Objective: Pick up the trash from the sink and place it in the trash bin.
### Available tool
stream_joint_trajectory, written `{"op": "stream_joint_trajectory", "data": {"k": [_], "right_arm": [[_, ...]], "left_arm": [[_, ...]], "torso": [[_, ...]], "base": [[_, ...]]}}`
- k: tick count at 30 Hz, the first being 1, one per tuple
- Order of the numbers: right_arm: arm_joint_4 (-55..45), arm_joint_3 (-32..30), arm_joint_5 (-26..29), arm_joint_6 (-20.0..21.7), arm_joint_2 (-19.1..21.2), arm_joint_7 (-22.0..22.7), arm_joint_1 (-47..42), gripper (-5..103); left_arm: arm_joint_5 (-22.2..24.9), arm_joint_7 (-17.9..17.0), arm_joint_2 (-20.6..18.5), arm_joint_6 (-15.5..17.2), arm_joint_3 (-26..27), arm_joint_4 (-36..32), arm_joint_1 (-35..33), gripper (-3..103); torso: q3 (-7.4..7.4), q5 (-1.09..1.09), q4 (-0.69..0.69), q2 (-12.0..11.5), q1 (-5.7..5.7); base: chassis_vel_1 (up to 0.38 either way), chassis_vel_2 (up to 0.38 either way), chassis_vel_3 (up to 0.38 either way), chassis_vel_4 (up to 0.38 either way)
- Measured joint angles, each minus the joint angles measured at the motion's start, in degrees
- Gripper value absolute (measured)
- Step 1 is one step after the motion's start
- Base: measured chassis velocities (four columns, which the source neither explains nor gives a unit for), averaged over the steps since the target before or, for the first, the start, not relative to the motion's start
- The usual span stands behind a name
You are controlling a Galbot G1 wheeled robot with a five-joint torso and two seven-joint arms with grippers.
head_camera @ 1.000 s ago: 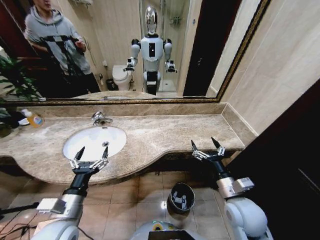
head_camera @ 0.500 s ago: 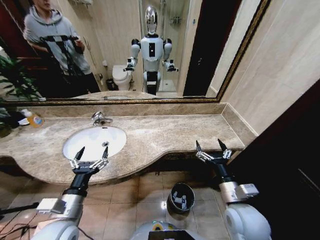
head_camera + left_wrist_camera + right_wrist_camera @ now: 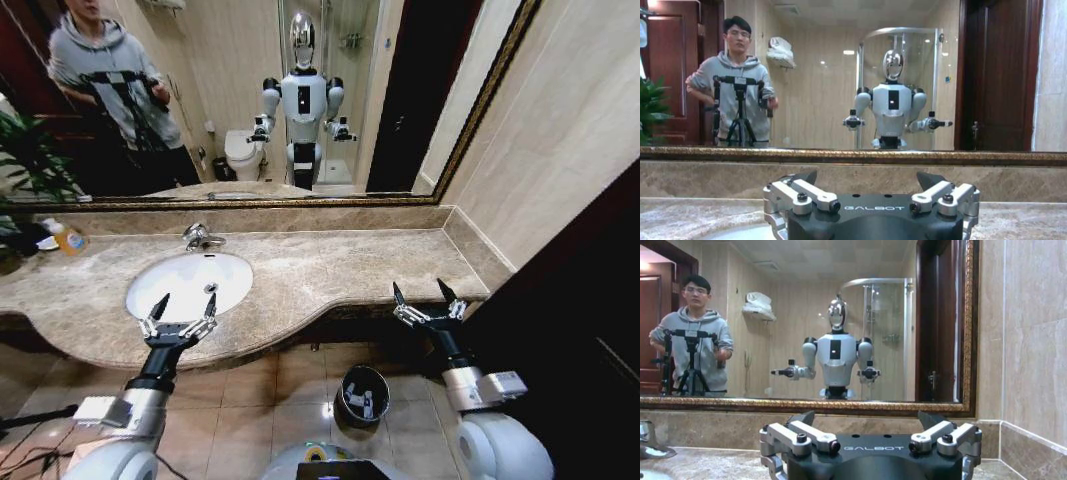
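The white oval sink (image 3: 185,270) sits in the beige marble countertop (image 3: 330,265), with a chrome faucet (image 3: 200,237) behind it. My left gripper (image 3: 185,300) hovers open over the sink's near rim with nothing between its fingers. In the left wrist view the left gripper (image 3: 867,180) is also spread wide. My right gripper (image 3: 419,291) is open and holds nothing, just off the counter's front edge at the right. It faces the mirror in the right wrist view (image 3: 867,417). The black round trash bin (image 3: 363,378) stands on the floor below the counter. White pieces of trash (image 3: 365,401) lie inside it.
An orange-yellow bottle (image 3: 67,238) stands at the counter's far left beside a plant (image 3: 25,160). A large framed mirror (image 3: 420,100) backs the counter. A dark panel (image 3: 570,300) closes in on the right. Tiled floor (image 3: 290,375) surrounds the bin.
My right arm has drawn slightly right and back from the counter edge, its gripper still open. The left arm has not moved.
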State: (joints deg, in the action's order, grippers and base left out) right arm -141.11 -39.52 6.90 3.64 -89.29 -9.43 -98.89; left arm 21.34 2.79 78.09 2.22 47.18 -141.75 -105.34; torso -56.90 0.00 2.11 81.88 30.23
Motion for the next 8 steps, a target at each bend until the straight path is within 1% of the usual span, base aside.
{"op": "stream_joint_trajectory", "data": {"k": [8], "right_arm": [[0.04, 0.02, 0.00, 0.00, 0.02, 0.00, 0.02, 100]], "left_arm": [[0.00, 0.00, 0.00, 0.00, 0.00, 0.00, 0.00, 100]], "torso": [[0.00, 0.00, 0.00, 0.00, 0.00]], "base": [[0.000, 0.000, 0.000, 0.000]]}}
